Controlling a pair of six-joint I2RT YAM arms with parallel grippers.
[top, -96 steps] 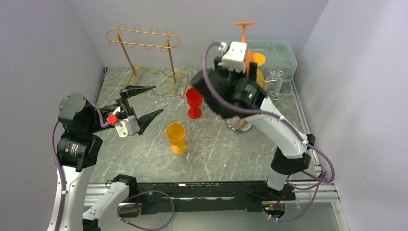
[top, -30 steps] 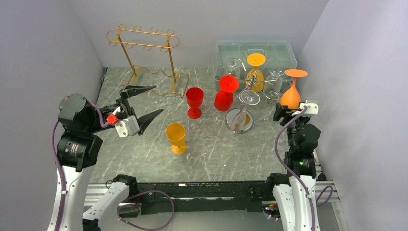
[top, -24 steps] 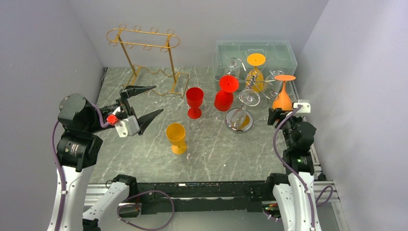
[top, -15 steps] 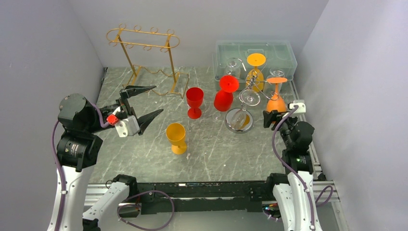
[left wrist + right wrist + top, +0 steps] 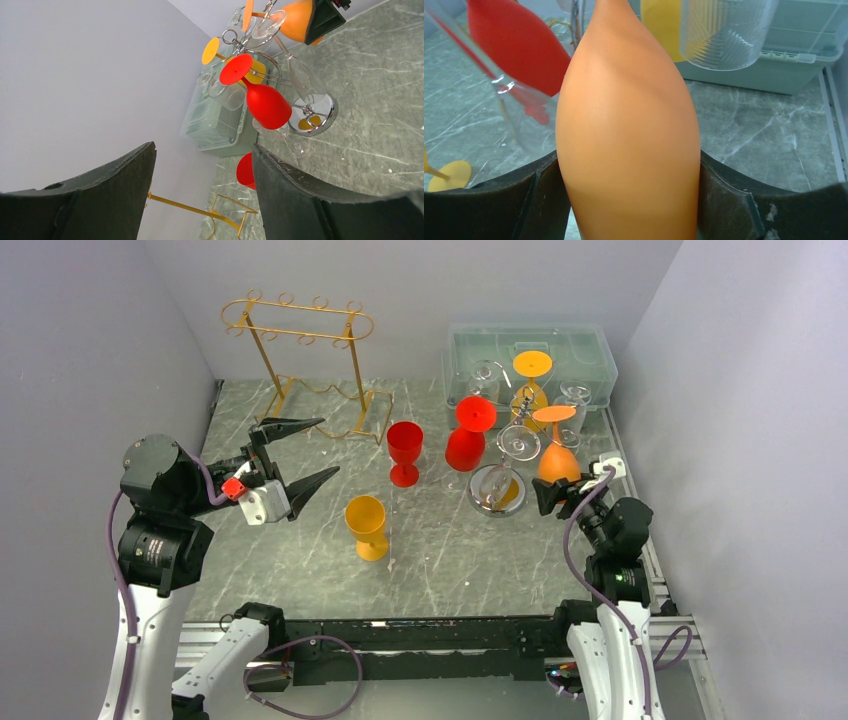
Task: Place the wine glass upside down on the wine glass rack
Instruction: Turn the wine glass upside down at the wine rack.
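Orange wine glass inverted, foot uppermost, bowl pinched between the fingers of my right pincer. It sits just right of the chrome glass rack; whether the foot touches a rack arm, cannot tell. The rack carries a red glass, a yellow glass and clear glasses, hung bowl-down. My left pincer is spread and empty, well apart at the left. A red goblet and a yellow goblet stand upright on the surface.

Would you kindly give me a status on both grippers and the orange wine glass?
Right gripper shut on orange wine glass, inverted, beside chrome rack. Left gripper open, empty. Clear glass hanging on rack, close alongside.
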